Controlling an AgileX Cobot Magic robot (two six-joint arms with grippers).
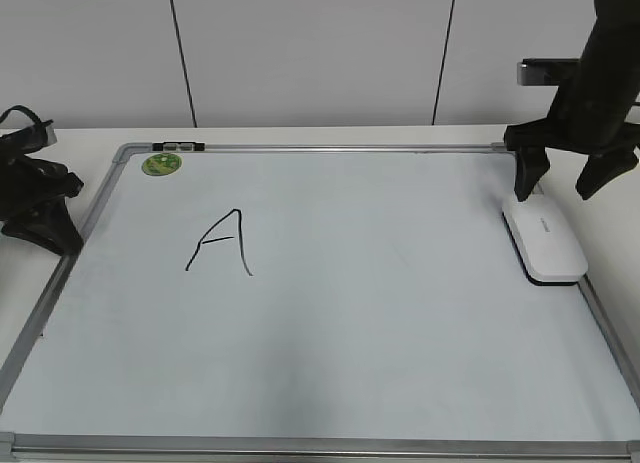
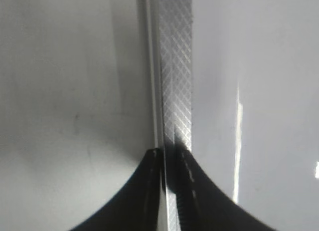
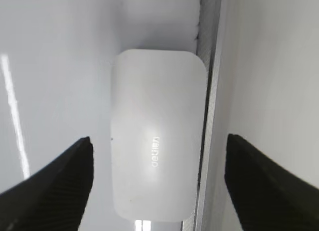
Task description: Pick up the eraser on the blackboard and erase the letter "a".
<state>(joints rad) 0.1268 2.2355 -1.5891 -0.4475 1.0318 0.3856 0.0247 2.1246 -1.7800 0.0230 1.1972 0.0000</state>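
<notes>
I held R gripper (image 1: 563, 175) spread wide above eraser (image 1: 545, 241) at board (image 1: 400, 313) right edge, grasping nothing; L gripper (image 2: 167, 191) looked clenched.

Flat white rounded-rectangular plastic eraser (image 1: 545, 242) lies face up on the right edge of the large white silver-framed board (image 1: 400, 313), long side along the frame rail, grey lettering showing on top (image 3: 155, 151). On the board's left half sits a black angular capital "A" (image 1: 220, 243); no small "a" shows.
</notes>
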